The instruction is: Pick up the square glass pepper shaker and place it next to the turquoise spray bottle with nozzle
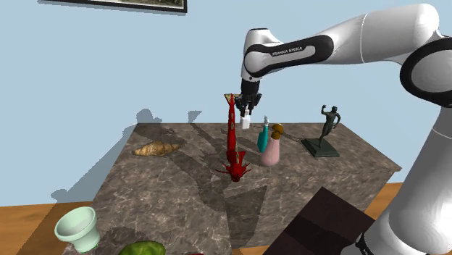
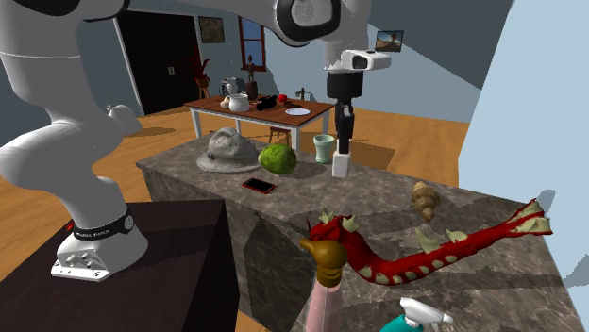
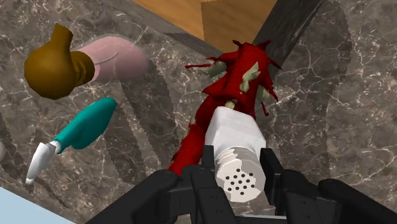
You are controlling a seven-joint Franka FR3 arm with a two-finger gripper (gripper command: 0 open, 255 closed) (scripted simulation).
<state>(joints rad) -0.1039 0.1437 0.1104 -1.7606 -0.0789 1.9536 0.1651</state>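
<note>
Shoulder view: jaws closed on the pepper shaker point(image 1: 245, 121), a small white block hanging under the hand, off the counter point(image 1: 174, 195). It sits high, just beside the upturned tail of the red dragon figure point(image 1: 233, 145). The turquoise spray bottle point(image 1: 264, 135) is near it toward the view's right and lower, with the pink bottle with brown stopper point(image 1: 271, 149) touching or just in front of it; can't tell which. Dark statue point(image 1: 326, 132) further right. Croissant point(image 1: 157, 149) well apart at left. Pale green cup point(image 1: 78, 228) and a green lump point(image 1: 141, 248) at the near edge.

Second exterior view: shaker point(image 2: 341, 166) hangs upright below the black fingers point(image 2: 346, 121), white and square-sided. Behind it: pale green cup point(image 2: 324, 147), green lump point(image 2: 277, 158), grey hat point(image 2: 227, 151), red phone point(image 2: 259, 185). Croissant point(image 2: 426, 198) to the right. Dragon point(image 2: 425, 253), pink bottle point(image 2: 328, 278) and spray bottle point(image 2: 415, 323) in the foreground. A table point(image 2: 260, 111) with crockery stands in the room beyond.

Wrist view: both fingers point(image 3: 207, 167) pressed on the shaker's point(image 3: 235, 153) sides, perforated cap facing the camera, jaws only as wide as the shaker. Dragon point(image 3: 232, 83) directly beneath it. Spray bottle point(image 3: 83, 127) and pink bottle point(image 3: 108, 60) stand off to one side on the counter point(image 3: 343, 114), apart from the shaker.
</note>
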